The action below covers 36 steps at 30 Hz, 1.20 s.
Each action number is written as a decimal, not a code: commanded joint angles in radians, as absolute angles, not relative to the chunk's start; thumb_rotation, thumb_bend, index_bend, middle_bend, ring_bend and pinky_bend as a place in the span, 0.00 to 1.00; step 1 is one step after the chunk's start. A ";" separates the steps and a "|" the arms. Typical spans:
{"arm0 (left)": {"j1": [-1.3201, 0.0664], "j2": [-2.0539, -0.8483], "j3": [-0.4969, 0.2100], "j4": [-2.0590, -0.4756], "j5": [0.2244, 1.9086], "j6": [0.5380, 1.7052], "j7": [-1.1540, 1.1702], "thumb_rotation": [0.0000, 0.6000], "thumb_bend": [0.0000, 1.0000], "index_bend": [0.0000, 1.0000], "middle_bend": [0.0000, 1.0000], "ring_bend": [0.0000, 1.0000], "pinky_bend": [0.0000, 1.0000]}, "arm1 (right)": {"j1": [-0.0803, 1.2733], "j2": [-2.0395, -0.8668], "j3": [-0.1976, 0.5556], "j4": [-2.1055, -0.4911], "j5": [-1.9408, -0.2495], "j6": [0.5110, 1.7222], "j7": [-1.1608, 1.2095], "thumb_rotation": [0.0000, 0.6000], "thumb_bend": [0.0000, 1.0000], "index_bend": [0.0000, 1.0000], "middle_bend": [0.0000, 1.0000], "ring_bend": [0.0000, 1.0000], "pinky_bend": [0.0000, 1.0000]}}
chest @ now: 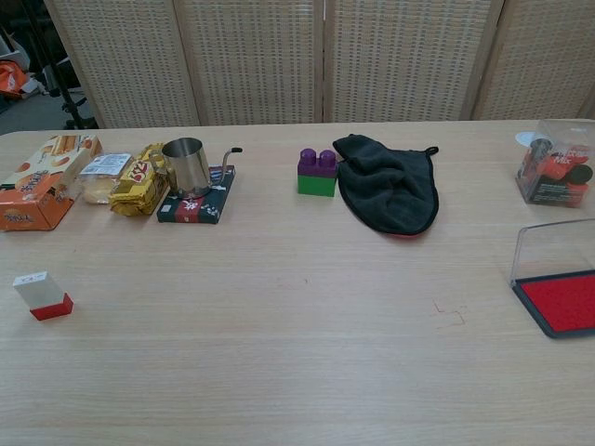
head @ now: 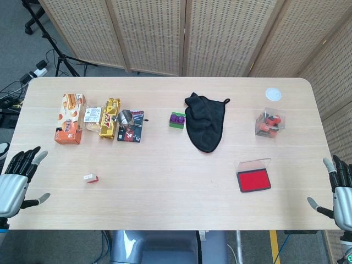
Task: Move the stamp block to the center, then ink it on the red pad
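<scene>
At the near left desk edge the left robot hand (head: 14, 184) waits open and empty, so the small stamp block (head: 91, 178) just right of it could tip, far from the red pad (head: 253, 180) at near right.

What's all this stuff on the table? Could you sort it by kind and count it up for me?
Stamping things: 2, the stamp block and the red ink pad
Snack packs: 3, orange box, clear packet, gold packet
Metal cup on a dark flat box: 2
Toy brick: 1
Black cloth: 1
Clear container: 1
White disc: 1
Total: 11
</scene>
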State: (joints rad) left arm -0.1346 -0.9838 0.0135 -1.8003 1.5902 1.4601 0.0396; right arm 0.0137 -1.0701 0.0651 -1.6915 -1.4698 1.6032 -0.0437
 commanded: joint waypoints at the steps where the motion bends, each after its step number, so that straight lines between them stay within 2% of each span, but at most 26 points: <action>1: -0.134 -0.982 0.016 -1.802 1.595 1.460 0.036 1.00 0.10 0.00 0.00 0.00 0.00 | 0.010 -1.067 0.064 -1.692 -1.475 1.606 -0.039 1.00 0.00 0.00 0.00 0.00 0.00; 10: -0.128 -0.977 0.016 -1.806 1.582 1.456 0.045 1.00 0.11 0.00 0.00 0.00 0.00 | 0.006 -1.060 0.064 -1.688 -1.491 1.607 -0.012 1.00 0.00 0.00 0.00 0.00 0.00; 11: -0.128 -0.977 0.016 -1.806 1.578 1.453 0.048 1.00 0.11 0.00 0.02 0.00 0.00 | 0.005 -1.060 0.064 -1.689 -1.494 1.609 -0.011 1.00 0.00 0.00 0.00 0.00 0.00; 12: -0.129 -0.977 0.016 -1.805 1.570 1.446 0.058 1.00 0.11 0.00 0.10 0.05 0.01 | 0.004 -1.059 0.062 -1.691 -1.500 1.611 -0.009 1.00 0.00 0.00 0.00 0.00 0.00; 13: -0.130 -0.977 0.015 -1.807 1.564 1.442 0.065 1.00 0.11 0.00 0.27 0.19 0.08 | 0.003 -1.059 0.062 -1.691 -1.504 1.613 -0.008 1.00 0.00 0.00 0.00 0.00 0.00; 14: -0.132 -0.983 0.009 -1.806 1.556 1.440 0.067 1.00 0.10 0.00 0.48 0.38 0.19 | 0.002 -1.059 0.061 -1.692 -1.511 1.615 -0.007 1.00 0.00 0.00 0.00 0.00 0.00; 15: -0.134 -0.991 0.002 -1.804 1.550 1.442 0.063 1.00 0.10 0.00 0.61 0.52 0.29 | 0.002 -1.059 0.060 -1.692 -1.514 1.616 -0.008 1.00 0.00 0.00 0.00 0.00 0.00; 16: -0.139 -1.003 -0.003 -1.797 1.538 1.432 0.056 1.00 0.09 0.00 0.73 0.67 0.45 | 0.001 -1.059 0.059 -1.693 -1.517 1.617 -0.009 1.00 0.00 0.00 0.00 0.00 0.00; 17: -0.147 -1.015 -0.005 -1.788 1.525 1.413 0.048 1.00 0.08 0.00 0.81 0.78 0.59 | 0.000 -1.059 0.059 -1.693 -1.518 1.618 -0.009 1.00 0.00 0.00 0.00 0.00 0.00; 20: -0.165 -1.055 -0.017 -1.752 1.494 1.379 0.058 1.00 0.09 0.00 0.96 0.96 0.86 | -0.001 -1.059 0.060 -1.694 -1.516 1.615 -0.007 1.00 0.00 0.00 0.00 0.00 0.00; 23: -0.185 -1.104 -0.024 -1.742 1.450 1.327 0.067 1.00 0.12 0.06 1.00 1.00 0.93 | -0.001 -1.057 0.060 -1.694 -1.514 1.609 -0.004 1.00 0.00 0.00 0.00 0.00 0.00; 30: -0.233 -1.199 -0.051 -1.789 1.261 1.197 0.155 1.00 0.15 0.28 1.00 1.00 0.93 | 0.000 -1.054 0.057 -1.698 -1.520 1.598 0.001 1.00 0.00 0.00 0.00 0.00 0.00; 32: -0.243 -1.215 -0.061 -1.810 1.210 1.185 0.201 1.00 0.18 0.37 1.00 1.00 0.93 | 0.000 -1.053 0.057 -1.698 -1.521 1.597 0.003 1.00 0.00 0.00 0.00 0.00 0.00; 36: -0.265 -1.255 -0.094 -1.851 1.086 1.185 0.289 1.00 0.22 0.44 1.00 1.00 0.93 | 0.001 -1.048 0.058 -1.699 -1.519 1.590 0.013 1.00 0.00 0.00 0.00 0.00 0.00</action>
State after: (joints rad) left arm -0.2407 -1.2167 -0.0650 -1.8142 1.1677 1.2017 0.2248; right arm 0.0013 -1.0489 0.0582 -1.6992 -1.5190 1.5909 0.0115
